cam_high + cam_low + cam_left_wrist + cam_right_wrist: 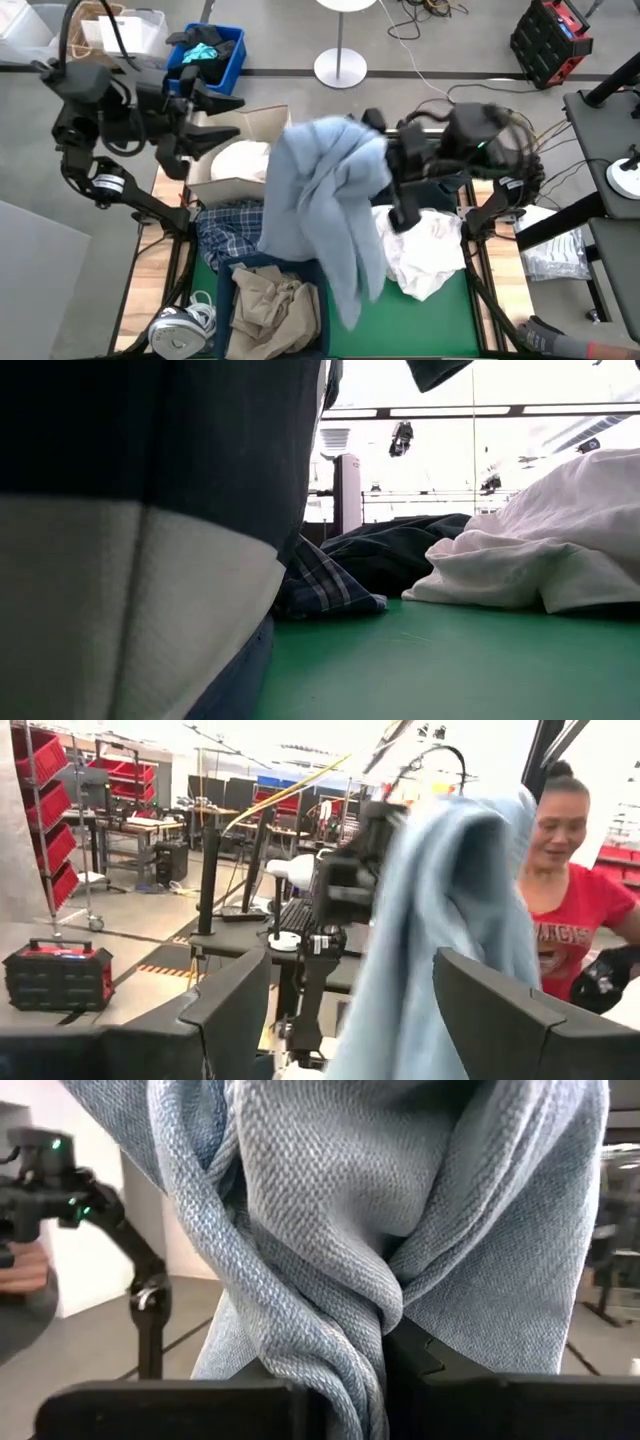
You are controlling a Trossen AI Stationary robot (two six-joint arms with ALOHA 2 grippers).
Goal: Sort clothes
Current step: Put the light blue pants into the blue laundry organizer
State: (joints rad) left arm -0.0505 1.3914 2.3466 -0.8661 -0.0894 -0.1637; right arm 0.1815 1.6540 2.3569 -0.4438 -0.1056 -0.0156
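Denim [325, 190]: light blue, coarse twill weave, hung in long soft folds above counter mid; a thick twisted fold ran between right jaws in right wrist view [330, 1280]; lower tail trailed over tan trousers & green mat.
Right gripper [385, 150]: raised over counter, right of centre, jaws clamped on denim's bunched top.
Left gripper [215, 120]: up at far left, over cardboard box, jaws apart, nothing betw. them; wrist view looked across at the hanging denim [440, 930].
White shirts: one crumpled heap on right of mat [425, 250], thin, creased, matte; another pale rounded bundle in box [240, 160].
Plaid shirt [235, 230]: blue-white check, rumpled, left of denim.
Tan trousers [270, 305]: wrinkled, in near bin, partly under denim tail.
Counter [450, 660]: green mat, smooth, flat.
Person [575, 910]: red top, beyond counter.
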